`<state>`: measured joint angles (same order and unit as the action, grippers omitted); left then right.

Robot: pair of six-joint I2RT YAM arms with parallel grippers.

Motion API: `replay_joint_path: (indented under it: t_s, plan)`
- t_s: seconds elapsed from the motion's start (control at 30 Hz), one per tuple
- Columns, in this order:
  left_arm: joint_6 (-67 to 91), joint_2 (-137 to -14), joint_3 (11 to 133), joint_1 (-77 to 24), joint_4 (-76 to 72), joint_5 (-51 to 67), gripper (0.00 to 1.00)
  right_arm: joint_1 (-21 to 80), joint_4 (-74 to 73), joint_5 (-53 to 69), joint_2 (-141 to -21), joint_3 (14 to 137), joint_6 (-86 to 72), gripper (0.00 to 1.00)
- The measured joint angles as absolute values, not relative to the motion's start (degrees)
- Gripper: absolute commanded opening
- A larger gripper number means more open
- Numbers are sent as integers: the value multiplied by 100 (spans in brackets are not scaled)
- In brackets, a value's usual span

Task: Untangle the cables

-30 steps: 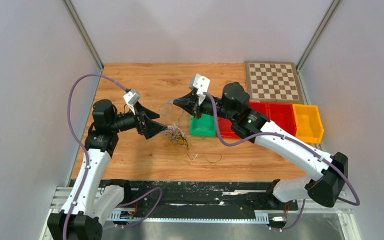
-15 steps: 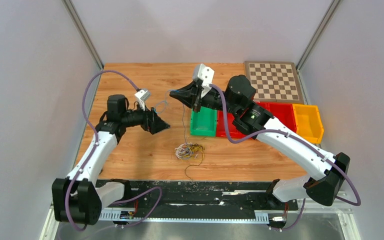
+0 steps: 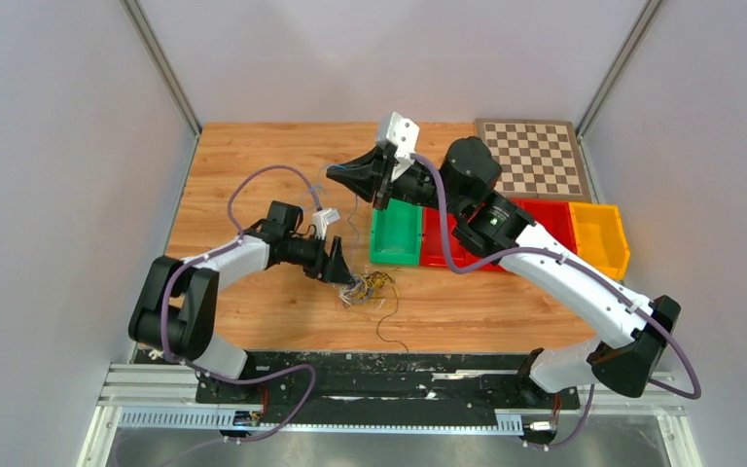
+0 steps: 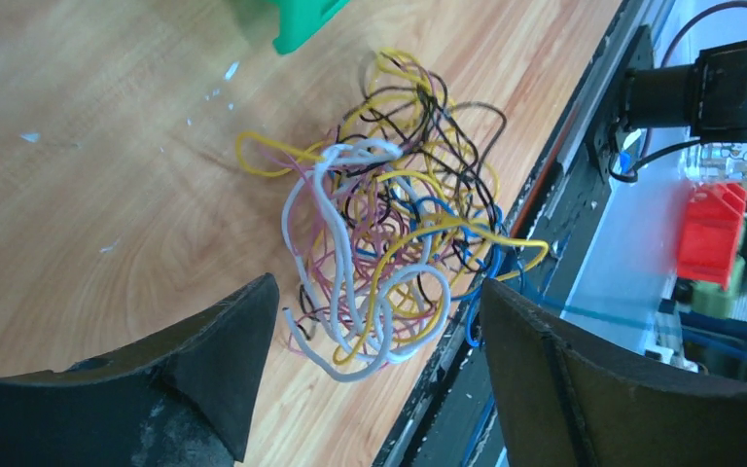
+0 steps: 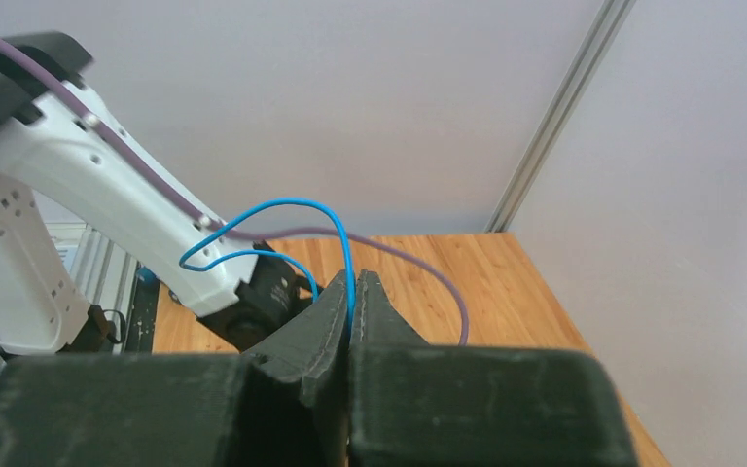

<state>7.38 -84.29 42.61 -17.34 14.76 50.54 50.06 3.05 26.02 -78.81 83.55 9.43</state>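
From above, the cables [image 3: 370, 288] lie as one tight snarl on the wooden table [image 3: 253, 156] near the green bin [image 3: 396, 238]. My left gripper [image 3: 342, 273] is at its edge and my right gripper [image 3: 338, 176] is high and well apart, so I judge most of the untangling is left to do. At my left wrist, my fingers [image 4: 214, 360] stand wide on either side of the heap, which is cord-thin, limp, glossy loops of yellow, white, dark, pink and blue threaded through each other. At my right wrist, the jaws are pinched tight on a single blue wire [image 5: 282, 206] that arcs up in a springy loop; whether it is wholly free of the heap I cannot tell.

Smooth wood-grain table [image 3: 253, 165], plastic-coated cables [image 3: 370, 288]
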Motion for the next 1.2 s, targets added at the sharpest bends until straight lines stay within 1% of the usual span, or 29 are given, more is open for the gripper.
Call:
replay_joint_path:
  t_s: [0.03, 0.07, 0.1, 0.13, 0.17, 0.2, 0.23, 0.3, 0.43, 0.63, 0.77, 0.8, 0.87, 1.0, 1.07, 1.13, 1.2]
  plan:
    - [757, -8576, 4263, -1767, 1459, 5061, 70, 5006, 301, 2591, -7881, 8401, 943, 0]
    - [757, -8742, 4272, -1802, 1461, 5076, 65, 5006, 296, 2574, -7881, 8442, 945, 0]
    - [757, -8903, 4294, -1835, 1485, 5094, 52, 5006, 283, 2552, -7881, 8475, 947, 0]
    - [742, -9048, 4320, -1861, 1533, 5118, 45, 5006, 279, 2523, -7878, 8503, 952, 0]
    - [720, -9170, 4362, -1879, 1610, 5148, 32, 5006, 268, 2493, -7876, 8523, 961, 0]
    - [683, -9282, 4410, -1883, 1686, 5186, 25, 5006, 231, 2447, -7874, 8547, 985, 0]
    - [637, -9369, 4473, -1890, 1796, 5221, 13, 5004, 174, 2397, -7872, 8576, 1026, 0]
    - [541, -9461, 4578, -1868, 1966, 5245, 1, 4954, -84, 2298, -7846, 8656, 1114, 0]
    - [357, -9463, 4711, -1656, 2316, 5170, 0, 4661, -790, 2086, -7588, 8764, 1321, 0]
    - [-95, -9341, 4847, -1017, 2991, 4799, 0, 3848, -1953, 1535, -6735, 8823, 1732, 0]
    - [-410, -9004, 4849, -974, 3288, 4595, 0, 3162, -2759, 1140, -6257, 8825, 1931, 0]
    - [-454, -8945, 4851, -978, 3323, 4580, 0, 2882, -2958, 1131, -6219, 8825, 1970, 0]
    - [-537, -8866, 4866, -989, 3391, 4541, 0, 1975, -3378, 1157, -6189, 8827, 2032, 0]
    - [-635, -8858, 4923, -1004, 3452, 4456, 0, -364, -4128, 1662, -6545, 8831, 2270, 0]
    - [-642, -8858, 4923, -1004, 3461, 4440, 0, -1282, -4421, 1977, -6825, 8833, 2427, 0]
    - [-639, -8855, 4923, -1004, 3465, 4431, 0, -2032, -4698, 2292, -7076, 8860, 2615, 0]
    - [-637, -8855, 4923, -1004, 3463, 4414, 0, -2536, -4910, 2532, -7277, 8960, 2786, 0]
